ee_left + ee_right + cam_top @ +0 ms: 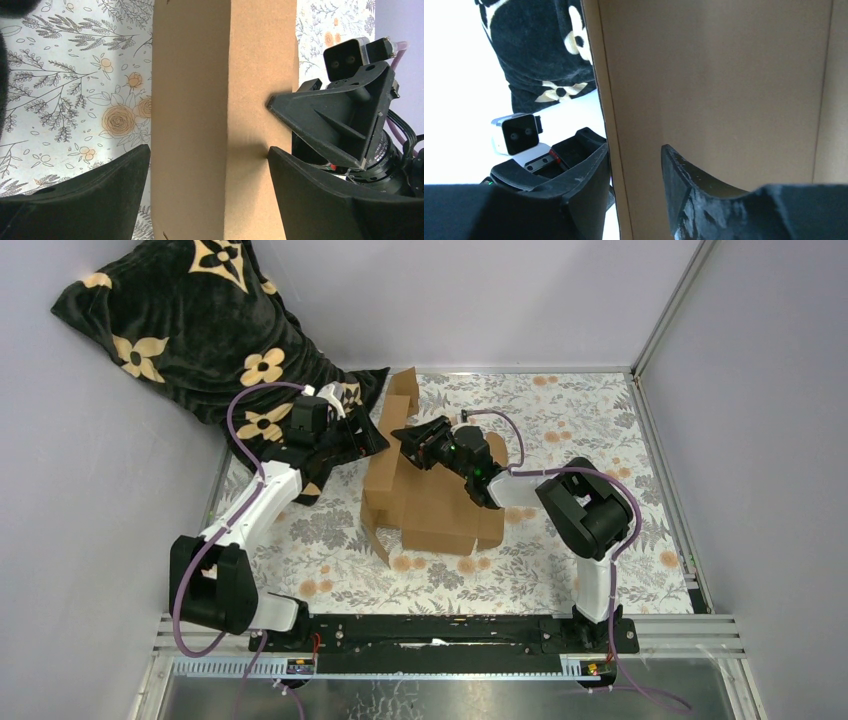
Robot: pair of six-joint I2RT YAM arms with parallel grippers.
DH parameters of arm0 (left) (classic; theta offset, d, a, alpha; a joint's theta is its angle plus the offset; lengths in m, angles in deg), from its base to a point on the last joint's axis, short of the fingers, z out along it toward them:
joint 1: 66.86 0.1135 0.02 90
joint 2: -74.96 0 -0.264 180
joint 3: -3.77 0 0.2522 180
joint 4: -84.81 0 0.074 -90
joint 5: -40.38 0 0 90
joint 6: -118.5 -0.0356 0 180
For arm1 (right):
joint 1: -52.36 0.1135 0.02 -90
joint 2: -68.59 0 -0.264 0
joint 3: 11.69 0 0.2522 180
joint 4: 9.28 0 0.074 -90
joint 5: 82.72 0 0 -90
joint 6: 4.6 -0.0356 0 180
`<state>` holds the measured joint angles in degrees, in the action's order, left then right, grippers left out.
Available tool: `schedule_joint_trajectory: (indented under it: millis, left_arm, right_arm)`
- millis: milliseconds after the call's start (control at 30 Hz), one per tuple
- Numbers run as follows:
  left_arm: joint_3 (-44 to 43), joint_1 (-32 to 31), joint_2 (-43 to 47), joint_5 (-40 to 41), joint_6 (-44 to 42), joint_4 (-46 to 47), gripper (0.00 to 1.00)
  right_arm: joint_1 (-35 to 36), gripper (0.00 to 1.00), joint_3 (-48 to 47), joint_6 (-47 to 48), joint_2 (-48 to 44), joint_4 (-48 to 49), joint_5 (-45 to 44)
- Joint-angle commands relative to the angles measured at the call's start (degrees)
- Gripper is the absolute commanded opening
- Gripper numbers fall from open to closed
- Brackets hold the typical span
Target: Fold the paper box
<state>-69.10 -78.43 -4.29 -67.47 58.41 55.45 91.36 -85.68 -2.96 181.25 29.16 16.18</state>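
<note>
Arms [262, 502] white-and-black; purple cables [232, 425]; tools [209, 150] black, wedge-fingered.

Paper box [430, 512] mid-table; left tool [368, 437] at its L, right tool [408, 442] over it; cushion [190, 315] back-L.

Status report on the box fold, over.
Left tool open at paper box panel. Right tool open, straddling panel edge. Box partly folded, flaps up. Black floral cloth close behind.

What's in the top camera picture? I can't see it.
A half-folded brown cardboard paper box lies on a flowery table. The left gripper and right gripper meet at its raised flap. A black flowered cloth sits far left.
</note>
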Motion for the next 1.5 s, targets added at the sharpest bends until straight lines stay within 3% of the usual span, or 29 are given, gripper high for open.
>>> schedule_joint_trajectory:
  millis: [0,400,667,900,1267,1467]
  left_arm:
    - [-0.8,-0.4,-1.1,2.6,-2.3,1.3,0.94]
    - [-1.3,-0.5,-1.5,4.4,-3.5,0.2,0.93]
    - [-2.2,-0.5,-1.4,4.2,-4.7,-0.9,0.93]
    - [-2.5,-0.5,-1.4,5.6,-5.7,-2.0,0.93]
    - [-3.3,-0.4,-2.5,6.7,-6.8,-2.4,0.93]
    - [-4.6,-0.4,-3.2,6.2,-7.1,-2.3,0.93]
  right_arm:
    - [-0.1,0.51,-2.2,3.6,-2.6,-3.2,1.6]
    - [-6.2,0.6,5.4,12.4,-14.7,-13.2,5.0]
    - [-14.0,0.59,8.9,31.7,-21.9,-32.0,6.3]
    - [-15.6,0.57,1.7,46.0,-16.7,-46.1,6.9]
    - [-14.7,0.51,6.6,52.0,-16.6,-47.2,8.8]
    - [-8.4,0.5,10.3,52.3,-18.8,-48.1,4.8]
